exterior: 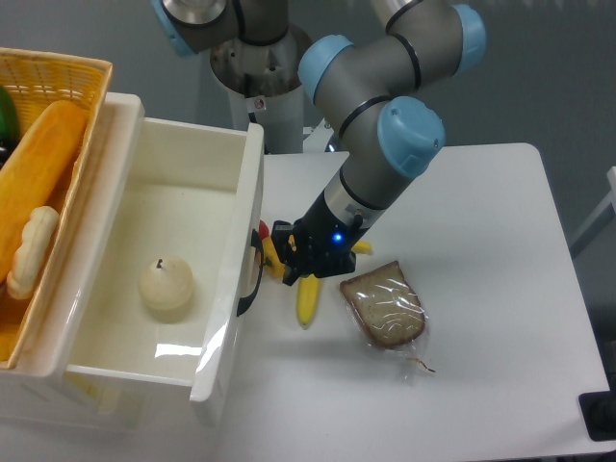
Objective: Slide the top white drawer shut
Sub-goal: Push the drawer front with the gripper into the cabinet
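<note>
The top white drawer (252,183) is pulled far out to the right and stands open. Its black curved handle (252,279) is on the front wall, which faces the table. A cream-white round object (166,286) lies on its floor. My gripper (272,255) is well above the table right in front of the drawer front, level with the handle, with its tips at or very near it. The black gripper body hides the fingers, so their spacing does not show.
A yellow wicker basket (67,72) with a bread loaf (38,164) sits on top of the cabinet at the left. A banana (306,300) lies under my wrist, and a bagged bread slice (385,306) lies beside it. The table's right edge (568,289) is far off.
</note>
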`<state>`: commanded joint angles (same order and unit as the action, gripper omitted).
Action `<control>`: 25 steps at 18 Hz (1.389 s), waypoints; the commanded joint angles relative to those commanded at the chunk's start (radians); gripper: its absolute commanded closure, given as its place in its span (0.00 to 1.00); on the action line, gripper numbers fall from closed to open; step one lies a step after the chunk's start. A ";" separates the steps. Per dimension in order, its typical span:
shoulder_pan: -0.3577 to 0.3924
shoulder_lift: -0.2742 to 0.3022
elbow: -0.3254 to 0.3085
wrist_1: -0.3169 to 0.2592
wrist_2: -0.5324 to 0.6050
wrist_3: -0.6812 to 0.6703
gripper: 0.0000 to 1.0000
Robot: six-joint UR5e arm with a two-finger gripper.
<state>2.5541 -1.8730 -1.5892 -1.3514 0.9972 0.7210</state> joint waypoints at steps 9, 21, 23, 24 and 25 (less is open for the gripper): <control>-0.009 -0.003 -0.005 -0.002 -0.037 -0.023 0.98; -0.051 0.012 -0.015 -0.006 -0.071 -0.037 0.98; -0.058 0.018 -0.012 -0.006 -0.078 -0.051 0.98; -0.063 0.021 -0.012 -0.006 -0.078 -0.054 0.98; -0.064 0.023 -0.015 -0.006 -0.078 -0.058 0.98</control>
<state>2.4897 -1.8500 -1.6045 -1.3576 0.9189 0.6627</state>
